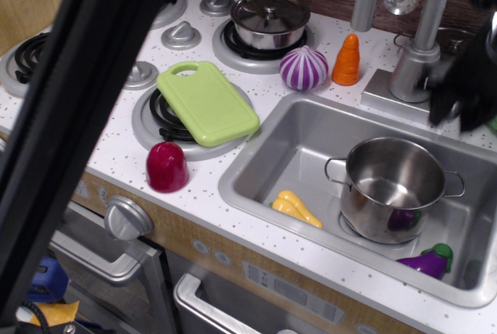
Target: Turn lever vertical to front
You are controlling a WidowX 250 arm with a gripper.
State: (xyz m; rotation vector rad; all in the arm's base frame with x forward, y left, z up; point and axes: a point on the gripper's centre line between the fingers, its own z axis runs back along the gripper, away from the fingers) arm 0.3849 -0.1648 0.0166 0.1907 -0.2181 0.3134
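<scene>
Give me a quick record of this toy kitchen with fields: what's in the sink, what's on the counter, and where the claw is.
sink contents: steel pot, yellow toy, purple eggplant
counter by faucet: striped purple onion, orange carrot
stove: green cutting board, lidded pot
counter front: dark red toy
faucet body: upright behind sink
claw: dark and blurred, right of faucet body
lever: hidden by claw
claw state: cannot tell

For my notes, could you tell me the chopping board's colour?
Light green chopping board, clear in the only view.
</scene>
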